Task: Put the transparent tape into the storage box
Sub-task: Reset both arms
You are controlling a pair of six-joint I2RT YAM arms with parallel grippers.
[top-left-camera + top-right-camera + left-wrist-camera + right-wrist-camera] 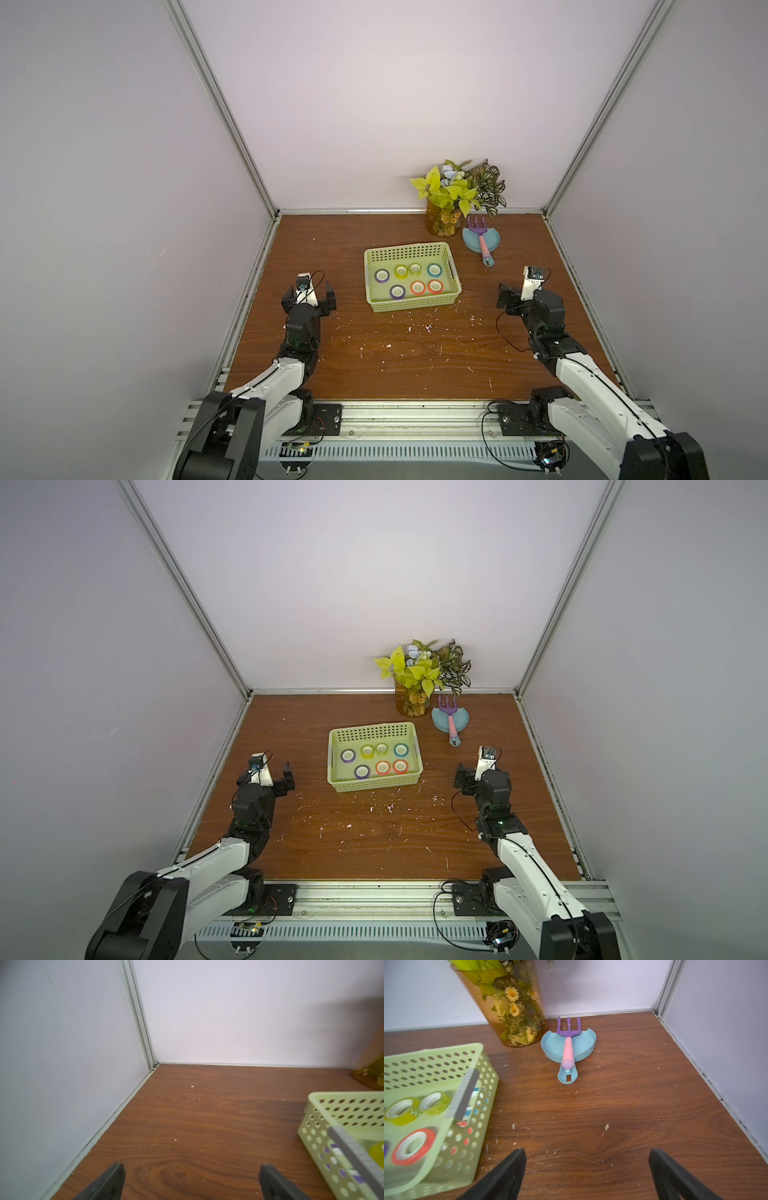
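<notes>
I read the transparent tape (415, 269) as lying flat on the floor of the storage box (409, 250), in the far row of rolls. It sits just beside a yellow roll (401, 271) on its left, with a teal roll (434, 270) on its right. Both top views agree on this position (381, 749), and the right wrist view shows the same pale roll through the open top of the box (433, 1103). A far purple roll (381, 274) closes the left end of that row. The near row holds a near purple roll (397, 291), an orange roll (417, 286) and a red roll (435, 286). The box stands on the wooden table (374, 357) about midway between the side walls. The left gripper (192, 1167) is to the near left of the box and apart from it. Its jaws are spread wide over bare wood, with nothing between them. The right gripper (587, 1151) is to the right of the box, also apart from it. Its jaws are likewise spread wide and hold nothing. Beyond the box, at the far wall, stands an amber vase (444, 224) of artificial plants. Just to its right lies a blue dish (494, 241) with a toy rake (482, 243) resting across it. White specks are scattered on the table in front of the box.
</notes>
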